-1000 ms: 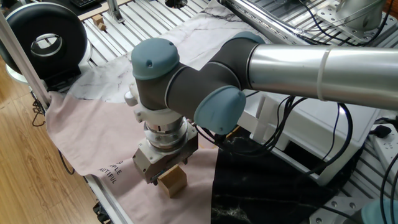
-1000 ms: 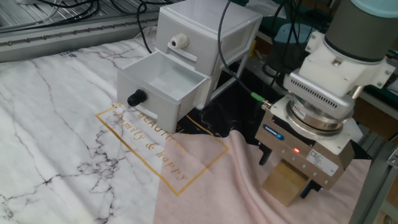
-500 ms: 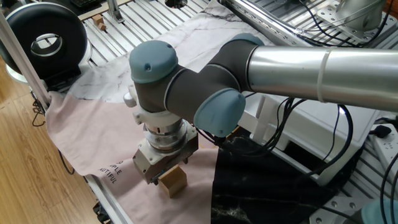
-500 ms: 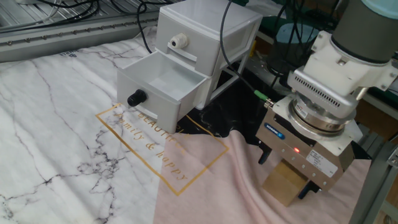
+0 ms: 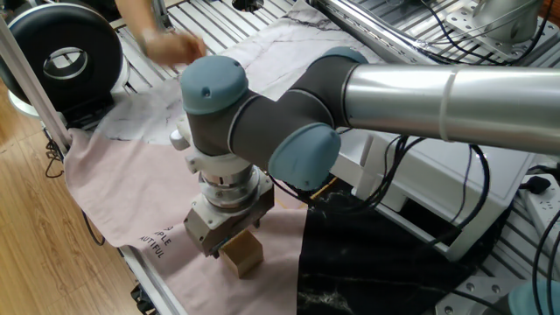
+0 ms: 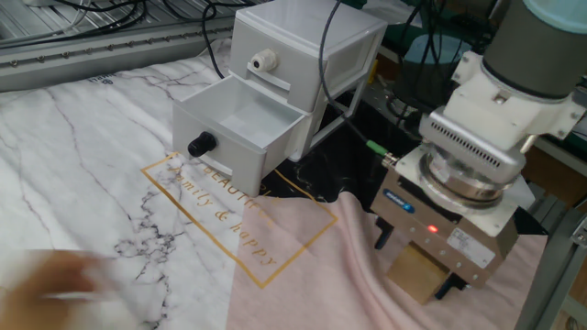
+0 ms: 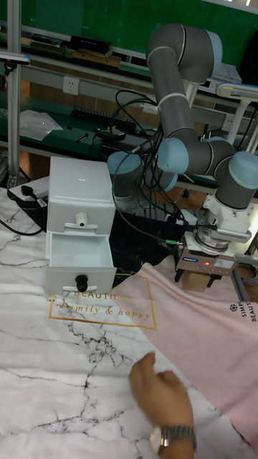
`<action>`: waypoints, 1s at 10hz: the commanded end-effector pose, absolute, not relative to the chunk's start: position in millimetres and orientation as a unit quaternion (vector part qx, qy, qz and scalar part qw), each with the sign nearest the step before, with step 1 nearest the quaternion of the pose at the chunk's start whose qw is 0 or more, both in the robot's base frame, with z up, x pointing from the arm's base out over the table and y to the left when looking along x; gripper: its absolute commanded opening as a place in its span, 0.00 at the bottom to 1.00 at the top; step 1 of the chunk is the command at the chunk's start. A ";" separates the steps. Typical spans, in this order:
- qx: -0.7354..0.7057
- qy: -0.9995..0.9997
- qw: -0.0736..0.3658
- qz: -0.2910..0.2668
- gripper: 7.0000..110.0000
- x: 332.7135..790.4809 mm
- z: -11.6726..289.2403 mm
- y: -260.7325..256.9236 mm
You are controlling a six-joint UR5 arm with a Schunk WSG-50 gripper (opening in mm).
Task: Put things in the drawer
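We judge the wooden cube [image 6: 423,272] rigid and light; the gripper [image 6: 419,275] clamps its flat opposite faces, well right of the drawer [image 6: 240,126].

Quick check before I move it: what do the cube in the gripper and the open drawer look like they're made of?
The cube: looks like bare wood, light tan, matte, plain faces with crisp edges; grain is too small to make out. The drawer: looks like white plastic, smooth, slightly glossy thin walls, with a black knob in front. The gripper closes around the cube.
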State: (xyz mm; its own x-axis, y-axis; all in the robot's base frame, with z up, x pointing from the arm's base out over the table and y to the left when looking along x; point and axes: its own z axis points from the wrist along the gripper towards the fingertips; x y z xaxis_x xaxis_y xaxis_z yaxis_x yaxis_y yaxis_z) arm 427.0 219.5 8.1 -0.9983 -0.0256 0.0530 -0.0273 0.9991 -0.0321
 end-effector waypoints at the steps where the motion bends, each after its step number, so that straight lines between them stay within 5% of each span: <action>1: 0.030 -0.998 0.063 0.004 0.00 415.8 12.5 223.8; 4: 0.050 -0.994 0.097 0.001 0.00 382.0 46.9 253.4; 7: 0.066 -0.996 -0.011 0.059 0.00 441.3 46.5 218.6; 10: 0.101 -0.993 -0.061 0.026 0.00 451.2 49.6 243.8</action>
